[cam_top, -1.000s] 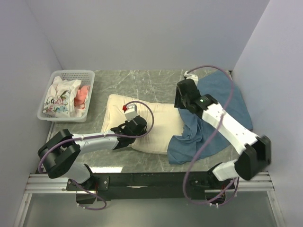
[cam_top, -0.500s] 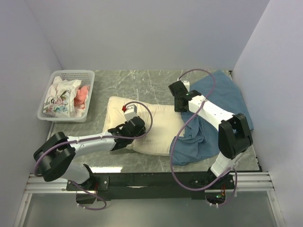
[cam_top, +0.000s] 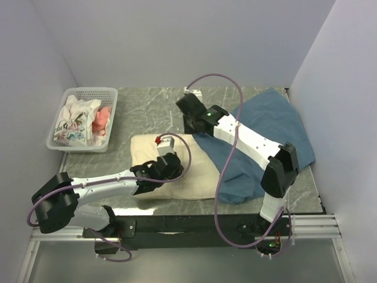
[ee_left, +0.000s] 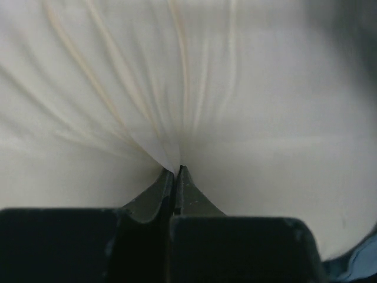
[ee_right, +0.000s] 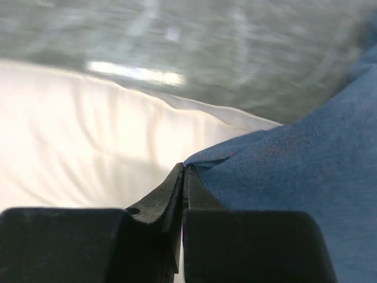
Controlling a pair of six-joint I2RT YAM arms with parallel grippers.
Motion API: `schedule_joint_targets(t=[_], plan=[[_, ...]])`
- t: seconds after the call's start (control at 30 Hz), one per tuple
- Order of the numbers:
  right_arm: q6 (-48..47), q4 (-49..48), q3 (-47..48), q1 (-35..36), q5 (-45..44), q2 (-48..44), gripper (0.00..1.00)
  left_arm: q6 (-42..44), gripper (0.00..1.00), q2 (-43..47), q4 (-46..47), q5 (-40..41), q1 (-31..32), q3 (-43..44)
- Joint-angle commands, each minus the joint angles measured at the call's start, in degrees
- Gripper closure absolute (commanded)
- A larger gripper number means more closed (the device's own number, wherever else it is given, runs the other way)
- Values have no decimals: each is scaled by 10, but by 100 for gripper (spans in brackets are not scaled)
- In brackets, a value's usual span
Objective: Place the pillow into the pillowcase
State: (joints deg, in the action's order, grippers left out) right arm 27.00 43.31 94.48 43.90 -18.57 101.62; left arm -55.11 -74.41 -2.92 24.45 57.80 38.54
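Now: pillow (cam_top: 147, 152) lies lengthwise across the near-middle of the table (cam_top: 153, 103). Its left end is bare and its right end is under the pillowcase (cam_top: 268, 127). Cannot tell whether that end is inside the case or only covered by it. The pillowcase spreads wrinkled over the right side of the table.

Left gripper (ee_left: 177, 172) sits on top of the pillow near its middle. Fingers are pressed together, pinching a small fold of cream fabric, and creases fan out from the pinch.

Right gripper (ee_right: 184, 168) is at the pillow's far long edge. Fingers are closed tight on the pillowcase's rim, with blue cloth to the right of the tips and cream pillow to the left and below.

Basket (cam_top: 88, 91) stands at far left, near the pillow's corner but not touching. It holds white printed cloth (cam_top: 70, 127) and pink fabric (cam_top: 103, 118).
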Motion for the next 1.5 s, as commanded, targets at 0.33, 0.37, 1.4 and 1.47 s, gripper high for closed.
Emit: schedule_joint_targets(t=[0.33,0.37,1.4,1.47], plan=[[17,-46,49,16,59,31,64,-45,99,16,20,-72,-148,50],[17,-45,40,15,33,12,55,-45,99,16,25,-74,-149,37],[257,-89,-426,183,-202,-266,36,-76,99,-24,36,-72,-156,11],[277,-51,-423,190,-233,-231,44,-76,99,-21,31,-61,-157,17]])
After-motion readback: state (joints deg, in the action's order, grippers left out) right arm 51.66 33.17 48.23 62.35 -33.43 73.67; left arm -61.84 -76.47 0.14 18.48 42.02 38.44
